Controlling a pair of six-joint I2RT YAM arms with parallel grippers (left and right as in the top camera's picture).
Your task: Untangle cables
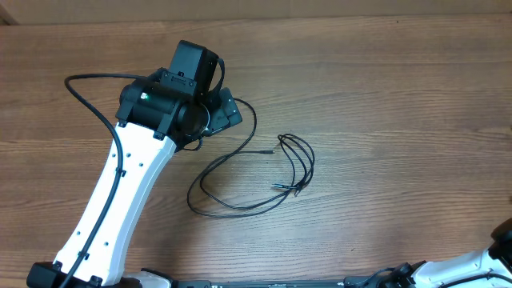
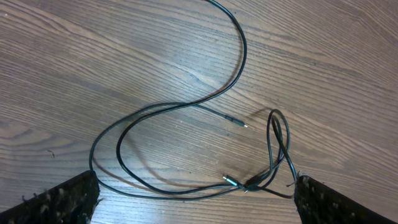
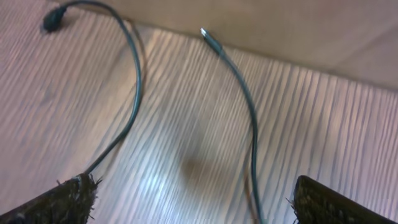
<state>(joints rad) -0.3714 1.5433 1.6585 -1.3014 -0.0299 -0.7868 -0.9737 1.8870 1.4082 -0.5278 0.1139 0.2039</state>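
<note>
A brown wood-grain table [image 1: 400, 96] is seen, bordered at its far edge by a pale surface [image 3: 311, 25].

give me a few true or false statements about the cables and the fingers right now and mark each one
1. The cables lie loose on the wooden table. True.
2. The left fingers are clamped on a cable. False: they stand wide apart, not closed on anything.
3. In the overhead view the cables lie to the right of the left arm. True.
4. The cables are white. False: they are thin and black.
5. The right fingers are pressed together. False: they stand wide apart.
</note>
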